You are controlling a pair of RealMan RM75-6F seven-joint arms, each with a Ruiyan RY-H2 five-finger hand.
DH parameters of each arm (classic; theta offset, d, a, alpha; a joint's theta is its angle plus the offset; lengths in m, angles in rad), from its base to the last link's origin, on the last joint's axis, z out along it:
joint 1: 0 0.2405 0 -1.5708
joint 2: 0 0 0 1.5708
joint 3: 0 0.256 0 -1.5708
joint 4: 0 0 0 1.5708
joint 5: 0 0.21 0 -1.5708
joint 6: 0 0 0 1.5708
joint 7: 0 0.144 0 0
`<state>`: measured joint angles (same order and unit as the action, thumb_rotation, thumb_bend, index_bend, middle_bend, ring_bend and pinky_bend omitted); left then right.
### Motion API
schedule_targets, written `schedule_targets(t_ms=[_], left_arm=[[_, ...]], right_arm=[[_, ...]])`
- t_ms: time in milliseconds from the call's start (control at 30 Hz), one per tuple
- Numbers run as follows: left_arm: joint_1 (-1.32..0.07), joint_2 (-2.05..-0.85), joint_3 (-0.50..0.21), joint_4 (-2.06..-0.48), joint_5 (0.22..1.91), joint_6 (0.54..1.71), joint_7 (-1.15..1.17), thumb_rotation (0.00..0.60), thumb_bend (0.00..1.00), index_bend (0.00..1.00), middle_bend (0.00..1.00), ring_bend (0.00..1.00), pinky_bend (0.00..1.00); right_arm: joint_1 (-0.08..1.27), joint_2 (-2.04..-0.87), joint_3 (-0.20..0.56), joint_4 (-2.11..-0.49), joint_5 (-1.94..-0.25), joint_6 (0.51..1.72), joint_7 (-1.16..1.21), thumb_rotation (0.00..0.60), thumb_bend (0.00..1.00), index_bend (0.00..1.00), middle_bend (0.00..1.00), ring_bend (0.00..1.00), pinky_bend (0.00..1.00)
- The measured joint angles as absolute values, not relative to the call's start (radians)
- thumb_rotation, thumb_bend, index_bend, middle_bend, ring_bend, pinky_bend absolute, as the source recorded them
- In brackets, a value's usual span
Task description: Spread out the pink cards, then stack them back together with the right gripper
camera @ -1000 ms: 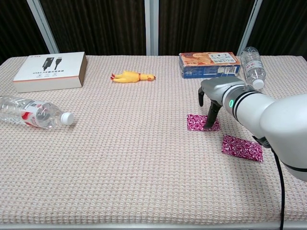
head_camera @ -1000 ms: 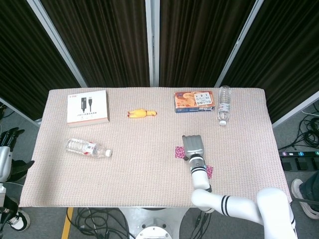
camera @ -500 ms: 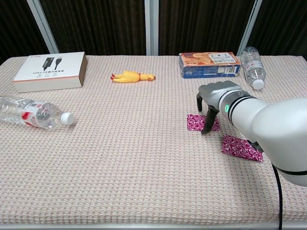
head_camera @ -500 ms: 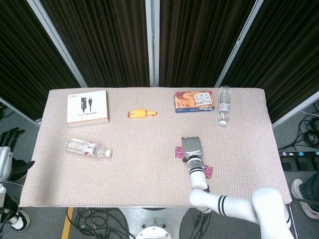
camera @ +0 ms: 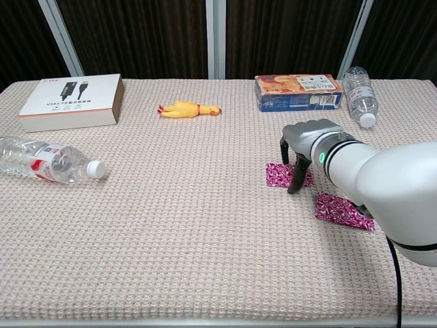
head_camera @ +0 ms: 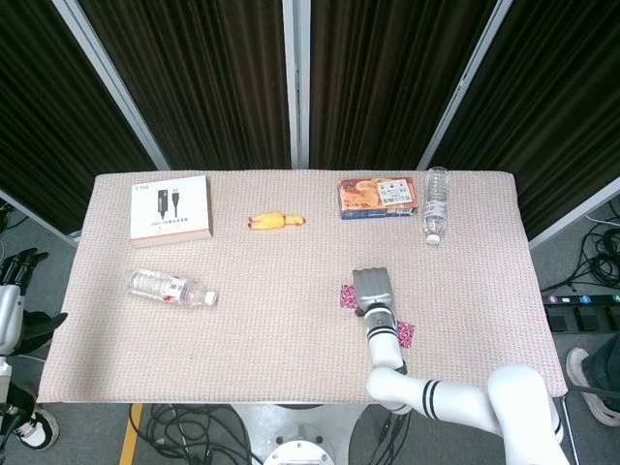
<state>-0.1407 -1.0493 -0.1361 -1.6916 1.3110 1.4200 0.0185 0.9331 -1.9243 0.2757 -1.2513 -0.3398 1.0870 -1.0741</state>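
The right hand's dark fingers (camera: 296,179) point down, spread apart, one tip touching the near edge of a flat pink patterned card (camera: 283,175) and gripping nothing; the right hand (camera: 305,147) arches over that card. A second pink patterned card (camera: 343,210) lies apart, nearer the robot, on the beige woven table (camera: 171,225). The left hand (head_camera: 14,274) hangs off the table's left side, its fingers' state unclear.

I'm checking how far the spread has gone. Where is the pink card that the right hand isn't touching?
In the chest view the free pink card lies flat on the table's right side, nearer the front edge than the other pink card, which sits under the right hand.
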Motion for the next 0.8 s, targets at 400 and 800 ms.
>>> schedule_targets(t_ms=[400, 800], left_arm=[[-0.141, -1.049, -0.136, -1.69, 1.31, 1.419, 0.017, 0.6, 0.06, 0.23, 0.23, 0.16, 0.38], [-0.141, -1.05, -0.135, -1.69, 1.31, 1.418, 0.019, 0.6, 0.06, 0.23, 0.23, 0.16, 0.38]], right_arm=[[0.933, -1.913, 0.281, -1.268, -0.351, 1.101, -1.063, 0.595, 0.0, 0.41, 1.0, 1.0, 0.97], [0.926, -1.875, 0.279, -1.324, -0.347, 1.126, -1.066, 0.598, 0.0, 0.41, 1.0, 1.0, 0.97]])
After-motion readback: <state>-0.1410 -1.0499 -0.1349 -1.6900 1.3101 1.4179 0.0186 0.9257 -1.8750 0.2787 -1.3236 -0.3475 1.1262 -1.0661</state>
